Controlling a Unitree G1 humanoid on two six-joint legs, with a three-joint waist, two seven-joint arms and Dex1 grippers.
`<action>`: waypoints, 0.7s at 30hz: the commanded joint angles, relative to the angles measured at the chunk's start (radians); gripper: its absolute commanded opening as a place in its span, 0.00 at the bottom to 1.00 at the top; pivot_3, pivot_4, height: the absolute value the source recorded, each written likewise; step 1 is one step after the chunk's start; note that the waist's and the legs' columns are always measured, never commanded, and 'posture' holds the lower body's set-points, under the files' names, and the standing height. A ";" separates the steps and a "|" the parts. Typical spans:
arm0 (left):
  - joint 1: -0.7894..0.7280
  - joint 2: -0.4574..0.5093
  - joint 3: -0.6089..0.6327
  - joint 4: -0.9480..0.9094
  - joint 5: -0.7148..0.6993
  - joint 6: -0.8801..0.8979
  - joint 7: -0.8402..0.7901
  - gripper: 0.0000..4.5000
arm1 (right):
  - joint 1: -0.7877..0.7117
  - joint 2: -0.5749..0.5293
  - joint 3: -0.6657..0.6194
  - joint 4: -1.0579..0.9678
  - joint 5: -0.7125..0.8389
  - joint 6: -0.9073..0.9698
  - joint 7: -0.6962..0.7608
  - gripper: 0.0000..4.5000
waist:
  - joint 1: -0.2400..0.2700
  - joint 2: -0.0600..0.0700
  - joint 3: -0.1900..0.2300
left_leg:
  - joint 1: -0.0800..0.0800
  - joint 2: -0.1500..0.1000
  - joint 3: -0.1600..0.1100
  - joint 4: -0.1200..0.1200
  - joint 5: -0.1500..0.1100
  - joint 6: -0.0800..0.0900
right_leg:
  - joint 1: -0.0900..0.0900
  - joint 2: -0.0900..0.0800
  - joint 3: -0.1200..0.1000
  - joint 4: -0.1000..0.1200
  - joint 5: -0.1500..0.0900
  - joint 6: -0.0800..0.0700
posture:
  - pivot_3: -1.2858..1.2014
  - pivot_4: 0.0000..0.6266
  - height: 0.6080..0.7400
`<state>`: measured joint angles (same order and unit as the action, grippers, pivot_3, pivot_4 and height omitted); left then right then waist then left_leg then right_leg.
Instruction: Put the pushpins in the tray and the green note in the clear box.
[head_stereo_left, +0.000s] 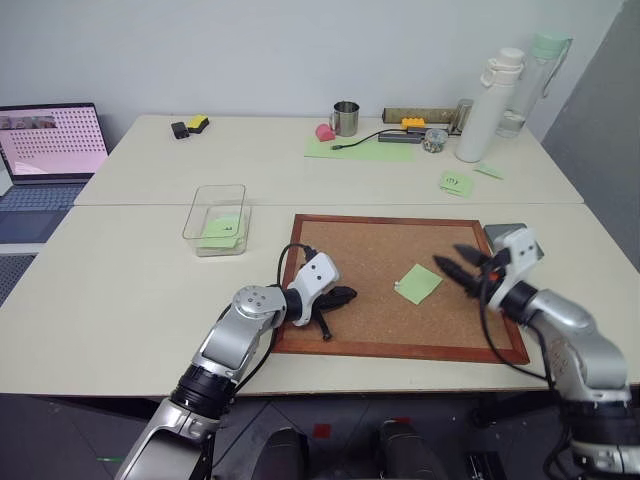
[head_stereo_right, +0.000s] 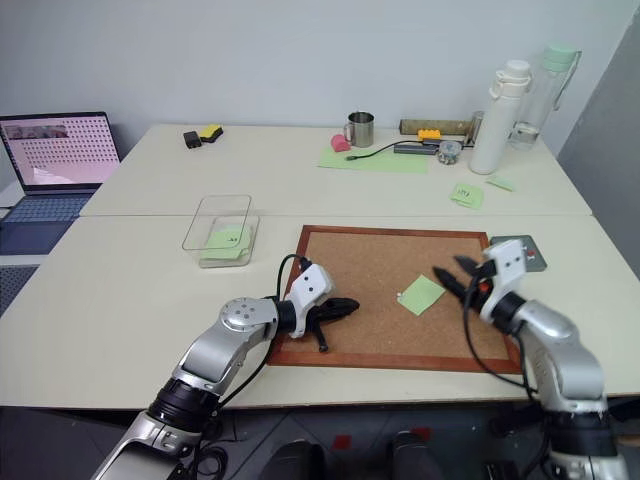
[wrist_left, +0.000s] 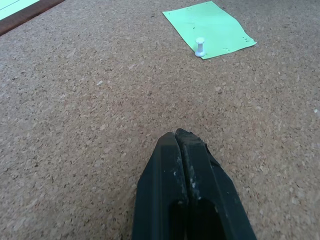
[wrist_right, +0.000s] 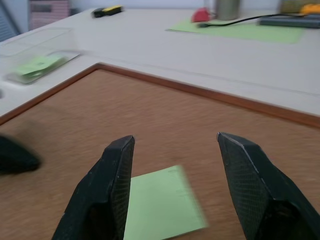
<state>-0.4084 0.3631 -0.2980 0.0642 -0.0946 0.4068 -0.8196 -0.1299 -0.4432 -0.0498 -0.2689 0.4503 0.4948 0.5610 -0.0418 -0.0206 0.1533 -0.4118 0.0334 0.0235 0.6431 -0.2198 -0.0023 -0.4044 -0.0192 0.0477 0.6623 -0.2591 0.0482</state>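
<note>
The green note (head_stereo_left: 418, 283) lies flat on the cork board, right of its middle. A small white pushpin (wrist_left: 200, 46) stands at the note's left corner. My left gripper (head_stereo_left: 345, 295) rests shut and empty on the cork to the note's left, pointing at it; its closed tips (wrist_left: 177, 135) touch the cork. Just right of the note hovers my right gripper (head_stereo_left: 460, 268), open with nothing between its fingers (wrist_right: 120, 170). The clear box (head_stereo_left: 217, 218) stands left of the board with a green paper inside. The dark-grey tray (head_stereo_right: 522, 250) peeks out behind my right wrist.
The wood-framed cork board (head_stereo_left: 400, 350) lies on the near table. At the back stand a metal mug (head_stereo_left: 346, 118), a white bottle (head_stereo_left: 490, 105), a pale-green sheet (head_stereo_left: 360, 149) with a cable, and more green notes (head_stereo_left: 456, 182). A laptop (head_stereo_left: 50, 140) sits far left.
</note>
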 joint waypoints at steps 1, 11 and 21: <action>0.022 0.013 -0.027 0.060 0.022 0.038 -0.008 0.00 | 0.019 0.029 0.075 -0.082 -0.052 0.027 -0.058 0.61 | 0.001 0.000 0.000 | 0.000 0.000 0.000 0.000 0.000 0.000 | 0.000 0.000 0.000 0.000 0.000 0.000 | 0.52 0.24 1.00; 0.008 0.010 -0.028 0.076 0.023 0.032 -0.014 0.00 | -0.032 0.109 0.131 0.033 -0.164 0.049 -0.166 0.61 | 0.008 0.000 0.000 | 0.000 0.000 0.001 0.000 0.000 0.000 | 0.000 0.000 0.000 0.000 0.000 -0.001 | 0.52 0.24 1.00; 0.017 0.008 -0.020 0.066 0.022 0.038 -0.007 0.00 | -0.062 0.148 0.134 0.068 -0.155 0.058 -0.142 0.34 | 0.009 0.000 0.000 | 0.000 0.000 0.001 0.000 0.000 0.000 | 0.000 0.000 -0.001 0.000 0.000 -0.001 | 0.52 0.24 1.00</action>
<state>-0.4259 0.3566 -0.3001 0.0838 -0.0946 0.4066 -0.8352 -0.1763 -0.2986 0.0858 -0.1844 0.2919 0.5556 0.4125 -0.0327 -0.0211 0.1533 -0.4120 0.0332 0.0248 0.6432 -0.2198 -0.0023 -0.4045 -0.0189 0.0471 0.6620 -0.2593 0.0474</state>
